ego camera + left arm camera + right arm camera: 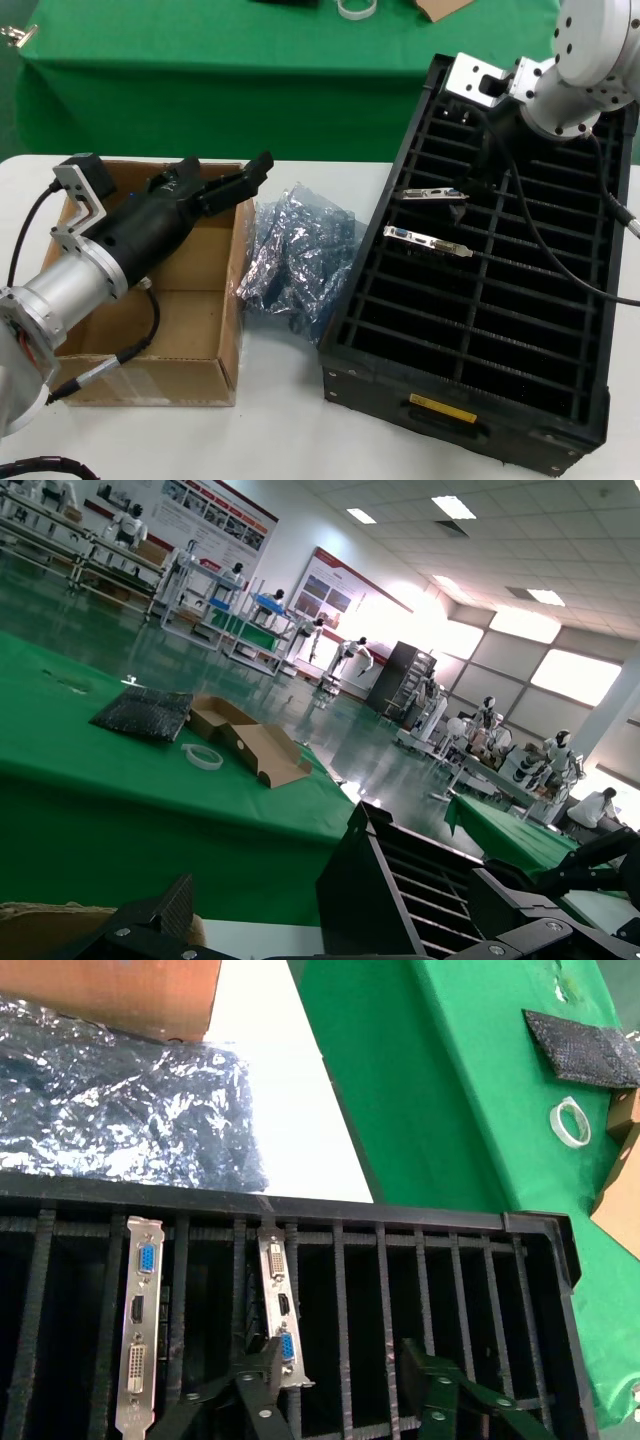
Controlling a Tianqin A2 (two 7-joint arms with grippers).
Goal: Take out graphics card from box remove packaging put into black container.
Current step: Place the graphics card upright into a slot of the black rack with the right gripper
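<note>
Fingers (262, 1385) spread, one touching graphics card (279, 1305).

Glossy green floor (150, 650), ceiling panel lights (452, 507), green-clothed table (120, 780)

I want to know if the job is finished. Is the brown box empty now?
Yes, in the head view the box shows only its bare cardboard floor, with the left tool above its rim.

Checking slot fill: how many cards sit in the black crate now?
2. Both stand in separate slots of the black container: one card farther from the yellow label, the other card nearer it. Deeper slots may hide more.
</note>
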